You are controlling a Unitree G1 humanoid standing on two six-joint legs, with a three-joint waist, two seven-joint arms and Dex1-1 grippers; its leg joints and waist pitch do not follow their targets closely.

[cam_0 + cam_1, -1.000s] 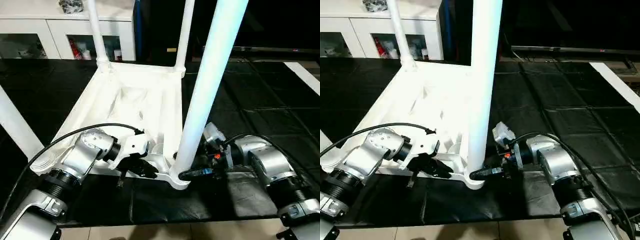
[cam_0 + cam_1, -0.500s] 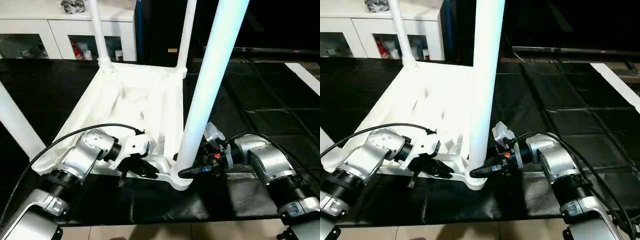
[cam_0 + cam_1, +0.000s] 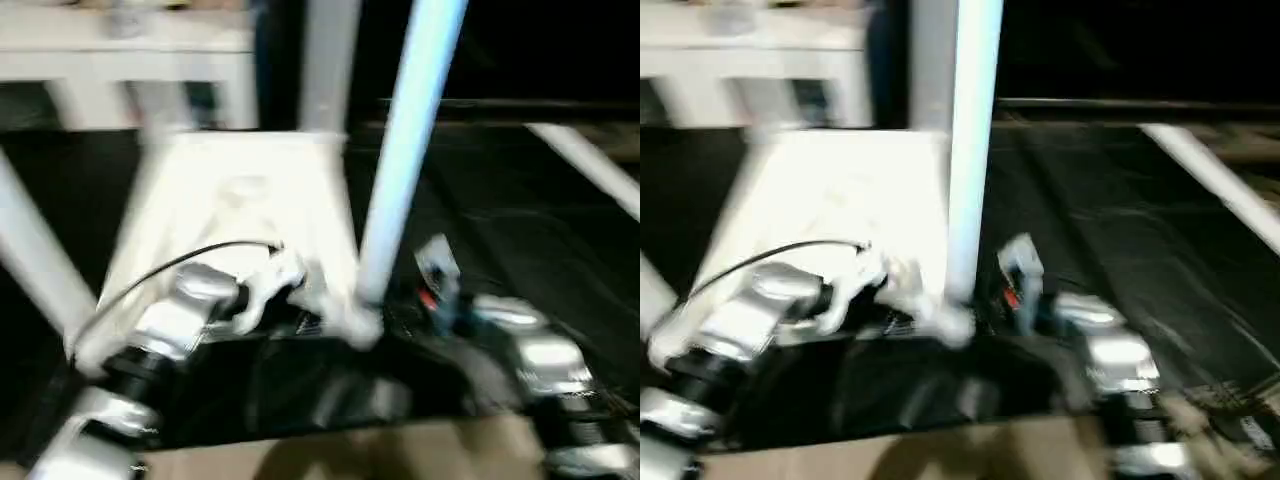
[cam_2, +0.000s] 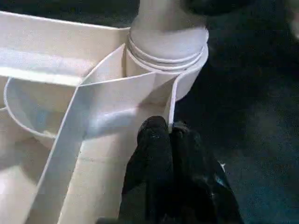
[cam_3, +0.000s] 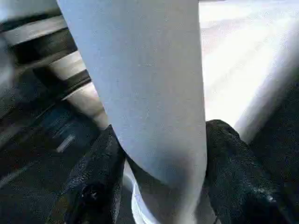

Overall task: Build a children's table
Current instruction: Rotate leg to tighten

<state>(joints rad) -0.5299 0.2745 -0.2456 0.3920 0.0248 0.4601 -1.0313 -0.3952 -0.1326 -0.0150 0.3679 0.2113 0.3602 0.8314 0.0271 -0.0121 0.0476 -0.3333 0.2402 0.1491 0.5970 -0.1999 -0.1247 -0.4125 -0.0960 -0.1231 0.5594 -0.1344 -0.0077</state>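
Right gripper [image 5: 156, 186] clamped around a table leg [image 5: 145, 84] just above its corner socket; left gripper [image 4: 169, 135] pinched on the upturned tabletop [image 4: 60, 93] rim. Plastic likely light, stiff, slippery: grip low.

Your two head cameras look forward and down from just behind both forearms, taking in the upturned table [image 3: 240, 210], a cabinet [image 3: 130, 55] at the far edge and the dark-covered work table. Both share the near leg [image 3: 970, 150] rising at the near right corner. Your left wrist camera sits very close along the left claw [image 4: 169, 133], facing that same corner socket [image 4: 166, 44]. Your right wrist camera sits closer still, with the right claw [image 5: 159, 163] either side of that leg's base.
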